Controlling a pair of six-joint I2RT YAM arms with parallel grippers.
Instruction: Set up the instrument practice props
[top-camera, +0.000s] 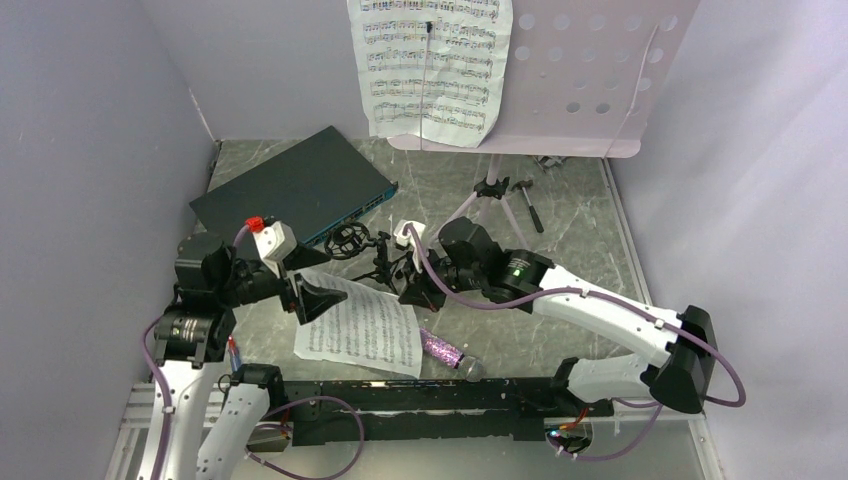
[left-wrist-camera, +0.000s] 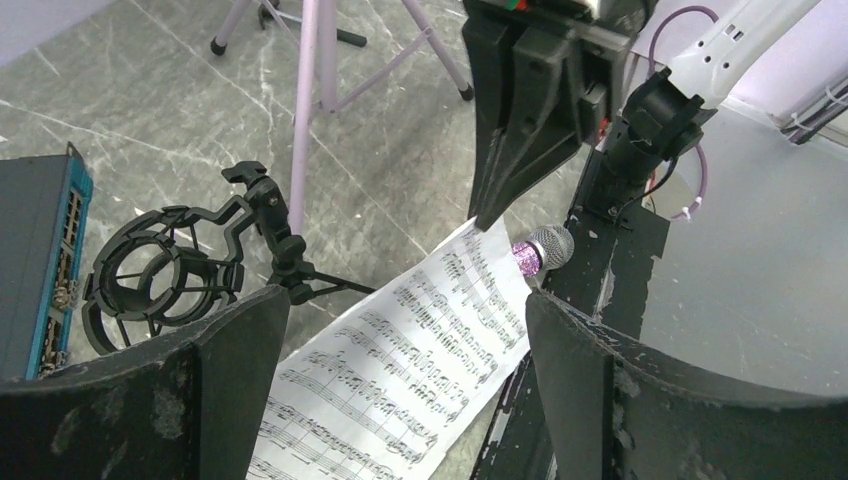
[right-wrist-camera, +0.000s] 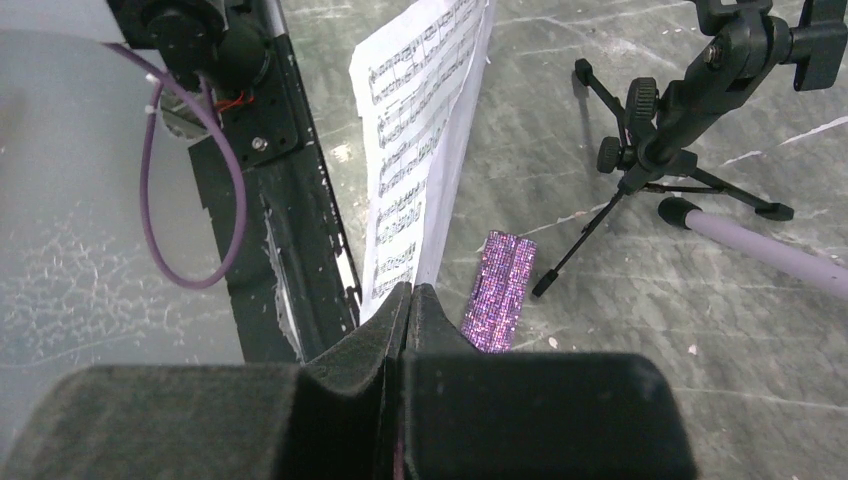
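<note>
Right pincer (right-wrist-camera: 411, 292) pressed together, pinching far right corner of loose sheet-music page (right-wrist-camera: 425, 130). Rest of page lies on table (top-camera: 580, 240) toward near left. Left pincer (left-wrist-camera: 400, 340) spread wide above left part of same page, holding nothing. Purple glitter microphone (top-camera: 445, 352) flat on table, just right of page, silver head toward near rail. Black mic stand (top-camera: 365, 245) upright just beyond page, between my two pincers. Second page (top-camera: 430, 65) hangs on lilac music stand (top-camera: 590, 80) at far side. Dark box (top-camera: 295, 185) far left.
</note>
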